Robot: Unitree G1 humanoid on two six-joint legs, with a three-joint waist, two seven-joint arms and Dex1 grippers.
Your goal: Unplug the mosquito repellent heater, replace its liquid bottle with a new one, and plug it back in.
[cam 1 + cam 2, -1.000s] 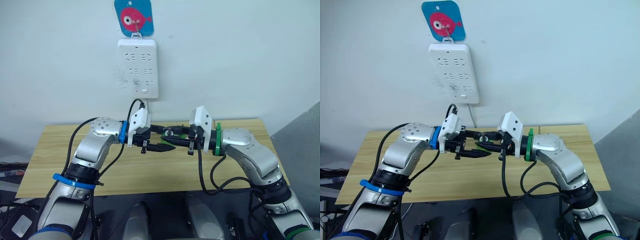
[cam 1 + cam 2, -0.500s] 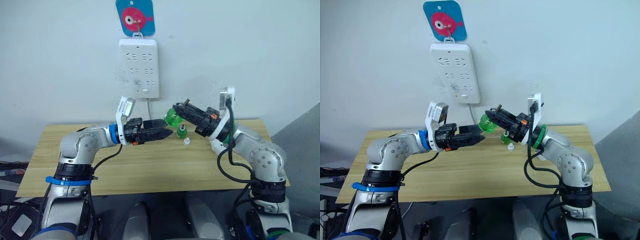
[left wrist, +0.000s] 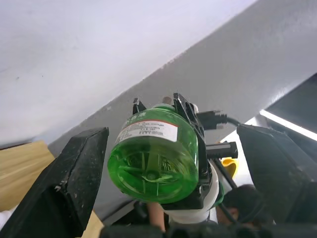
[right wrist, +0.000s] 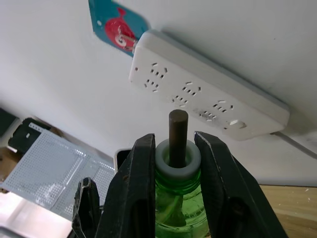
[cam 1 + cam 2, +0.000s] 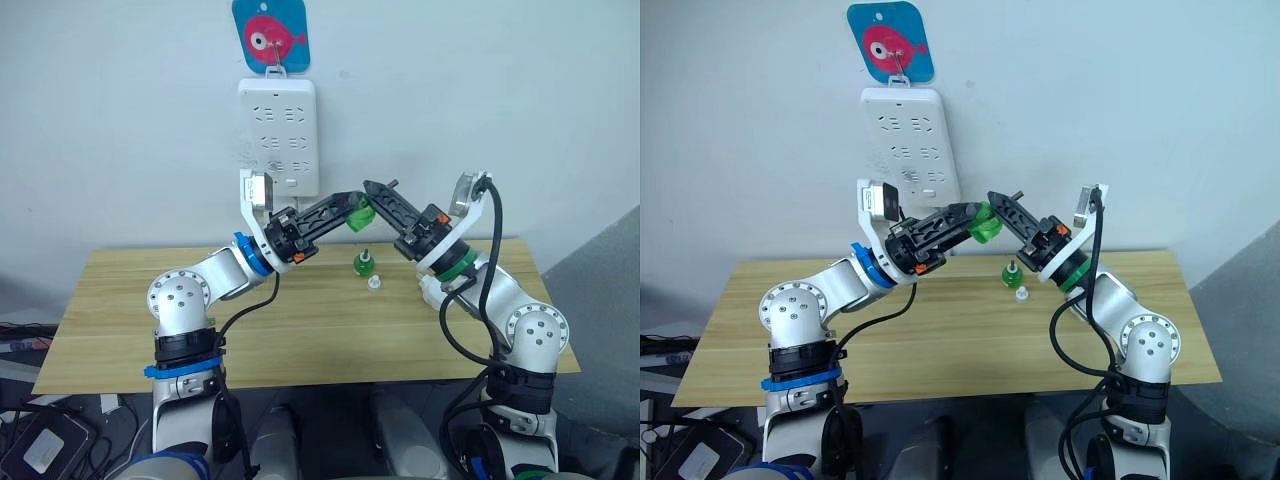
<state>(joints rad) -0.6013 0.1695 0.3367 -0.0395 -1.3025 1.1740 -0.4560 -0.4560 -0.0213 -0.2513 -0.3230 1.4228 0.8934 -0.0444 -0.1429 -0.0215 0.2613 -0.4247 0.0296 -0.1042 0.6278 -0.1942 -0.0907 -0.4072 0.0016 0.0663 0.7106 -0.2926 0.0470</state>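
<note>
My right gripper (image 4: pixel 177 151) is shut on the neck of a green liquid bottle (image 3: pixel 154 158) with its dark wick (image 4: pixel 178 130) sticking out past the fingers. It holds the bottle in the air in front of the wall, just below the power strip. My left gripper (image 5: pixel 349 208) is open, its fingers (image 3: pixel 79 173) wide apart on either side of the bottle's base without touching it. A second small green bottle (image 5: pixel 361 264) stands on the table beside a small white piece (image 5: pixel 374 283). The mosquito repellent heater lies on the table, partly hidden behind my right wrist.
A white multi-socket power strip (image 5: pixel 278 137) hangs on the wall under a blue tag with a pink fish (image 5: pixel 268 35), its cord running down behind the arms. The wooden table (image 5: pixel 130 300) spreads below both arms.
Both arms have risen. The right gripper lifted the green bottle higher toward the strip, and the left gripper swung up to the bottle's base.
</note>
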